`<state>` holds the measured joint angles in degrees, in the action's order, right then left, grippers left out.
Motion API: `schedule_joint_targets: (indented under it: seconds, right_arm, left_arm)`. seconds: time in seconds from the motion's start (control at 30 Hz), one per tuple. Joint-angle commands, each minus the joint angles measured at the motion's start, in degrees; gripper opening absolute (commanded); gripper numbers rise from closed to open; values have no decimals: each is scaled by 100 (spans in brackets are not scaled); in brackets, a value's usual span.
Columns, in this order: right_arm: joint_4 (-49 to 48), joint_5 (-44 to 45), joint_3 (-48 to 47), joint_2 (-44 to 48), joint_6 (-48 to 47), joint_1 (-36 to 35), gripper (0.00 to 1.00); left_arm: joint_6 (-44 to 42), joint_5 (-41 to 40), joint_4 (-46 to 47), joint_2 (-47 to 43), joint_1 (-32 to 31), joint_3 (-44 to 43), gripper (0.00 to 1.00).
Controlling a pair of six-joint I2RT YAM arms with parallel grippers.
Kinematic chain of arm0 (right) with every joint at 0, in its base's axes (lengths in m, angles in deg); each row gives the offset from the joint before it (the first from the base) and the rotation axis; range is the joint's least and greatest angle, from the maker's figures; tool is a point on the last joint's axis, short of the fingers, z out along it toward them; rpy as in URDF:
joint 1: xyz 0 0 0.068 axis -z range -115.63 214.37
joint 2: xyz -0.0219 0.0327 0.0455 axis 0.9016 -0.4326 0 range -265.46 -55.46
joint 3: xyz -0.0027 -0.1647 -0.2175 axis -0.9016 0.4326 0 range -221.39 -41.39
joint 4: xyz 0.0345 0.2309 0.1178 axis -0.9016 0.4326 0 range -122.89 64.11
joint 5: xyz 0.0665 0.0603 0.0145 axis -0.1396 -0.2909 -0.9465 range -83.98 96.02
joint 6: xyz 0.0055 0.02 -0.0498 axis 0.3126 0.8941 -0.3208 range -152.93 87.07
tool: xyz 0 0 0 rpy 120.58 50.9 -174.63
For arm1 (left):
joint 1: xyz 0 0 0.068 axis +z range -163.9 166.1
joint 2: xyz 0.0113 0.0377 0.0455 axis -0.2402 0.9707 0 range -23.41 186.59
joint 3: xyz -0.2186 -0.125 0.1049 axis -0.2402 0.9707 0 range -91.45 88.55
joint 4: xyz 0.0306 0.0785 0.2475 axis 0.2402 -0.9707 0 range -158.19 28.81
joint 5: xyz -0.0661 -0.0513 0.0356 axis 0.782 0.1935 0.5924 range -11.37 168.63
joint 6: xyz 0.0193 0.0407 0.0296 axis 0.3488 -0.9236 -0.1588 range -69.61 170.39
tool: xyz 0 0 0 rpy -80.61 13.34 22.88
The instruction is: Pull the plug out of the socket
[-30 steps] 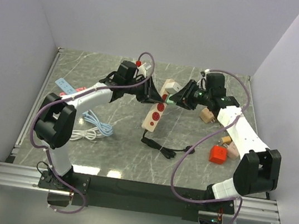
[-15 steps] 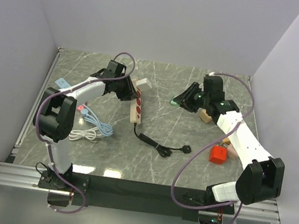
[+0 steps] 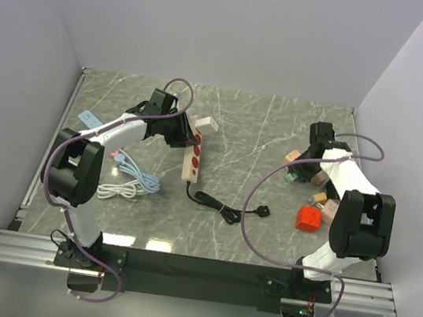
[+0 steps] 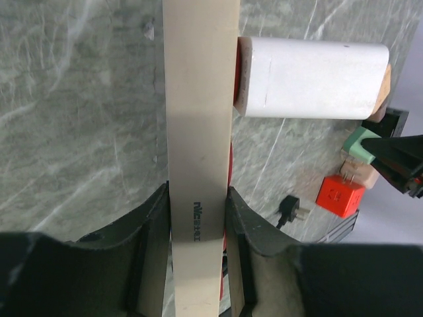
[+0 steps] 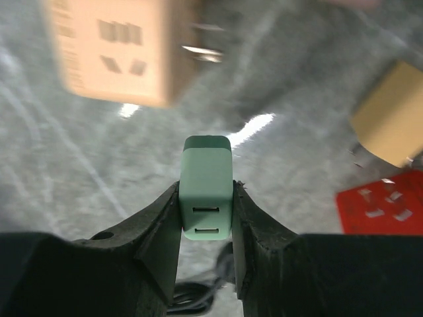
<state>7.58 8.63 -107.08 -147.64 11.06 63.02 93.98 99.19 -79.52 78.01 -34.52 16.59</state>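
I find the green plug (image 5: 206,173) out of the power strip (image 4: 201,99), pinched in the right end effector (image 5: 206,193) well to the right of it. The left end effector (image 4: 198,206) clamps the strip across its width. A white adapter (image 4: 310,78) sits plugged in at the strip's far end. I judge the pull done.

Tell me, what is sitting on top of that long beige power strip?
A white plug block sits at the far end of the power strip, which the left gripper clamps. Its prongs are hidden inside the strip; the other red sockets look empty.
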Motion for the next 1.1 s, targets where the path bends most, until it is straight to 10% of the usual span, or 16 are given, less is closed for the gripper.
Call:
schedule_joint_targets:
  seconds: [0.0,0.17,0.33,0.63,1.07]
  right_arm:
    - [137,485,354,490,66,108,0]
    - [453,960,285,368,163,494,21]
    - [602,917,-22,403,128,618,82]
    - [-1101,-1666,100,1440,14,-118,93]
    - [-2570,-3178,-1137,-597,-109,-1649,97]
  left_arm:
    - [-298,475,409,-466,-12,51,0]
    - [-474,686,347,-229,-12,68,1]
    - [-606,722,303,-71,-47,130,1]
    - [-580,897,409,-123,-153,86,1]
    - [-404,1143,620,-132,-548,-55,1]
